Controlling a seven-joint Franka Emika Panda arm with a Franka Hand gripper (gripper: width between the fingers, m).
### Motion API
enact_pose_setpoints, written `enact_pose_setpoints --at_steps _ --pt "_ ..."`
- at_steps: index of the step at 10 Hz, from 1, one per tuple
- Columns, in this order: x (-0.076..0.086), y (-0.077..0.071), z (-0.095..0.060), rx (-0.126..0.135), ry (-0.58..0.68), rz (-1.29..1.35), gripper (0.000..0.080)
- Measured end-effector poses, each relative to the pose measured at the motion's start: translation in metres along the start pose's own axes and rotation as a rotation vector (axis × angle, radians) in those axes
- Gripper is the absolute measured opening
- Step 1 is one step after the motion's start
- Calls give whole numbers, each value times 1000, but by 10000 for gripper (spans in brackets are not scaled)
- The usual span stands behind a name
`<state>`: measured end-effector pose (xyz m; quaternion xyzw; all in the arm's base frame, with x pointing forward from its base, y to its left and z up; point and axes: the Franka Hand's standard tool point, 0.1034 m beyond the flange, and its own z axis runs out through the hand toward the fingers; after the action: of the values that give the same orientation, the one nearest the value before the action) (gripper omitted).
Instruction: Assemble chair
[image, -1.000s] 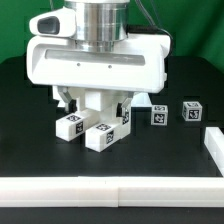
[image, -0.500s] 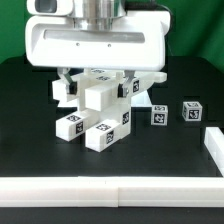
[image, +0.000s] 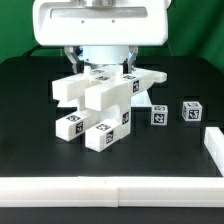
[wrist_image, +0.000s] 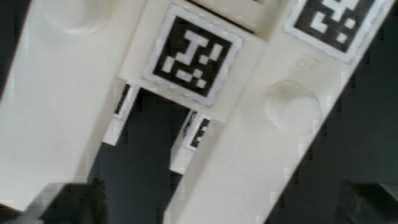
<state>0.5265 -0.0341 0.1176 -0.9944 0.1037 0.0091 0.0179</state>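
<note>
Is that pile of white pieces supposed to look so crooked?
It only looks askew: the chair parts stand fitted together in parallel pairs, with four block ends jutting toward the exterior view's lower left. Two small cubes sit apart at the exterior view's right. Nothing looks broken.

I see the chair's chunky white blocks (image: 100, 100) joined upright centrally, long pieces parallel, tags showing. A small tagged cube (image: 159, 115) sits just to the exterior view's right, and a second cube (image: 192, 111) sits farther right, apart.
</note>
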Motion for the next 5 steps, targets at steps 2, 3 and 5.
enact_pose_setpoints --at_steps 2,3,5 --pt "0 0 1 -1 -2 0 649" --pt "-4 -1 1 1 -4 1 649" --pt "-47 -9 -4 27 -27 -6 649"
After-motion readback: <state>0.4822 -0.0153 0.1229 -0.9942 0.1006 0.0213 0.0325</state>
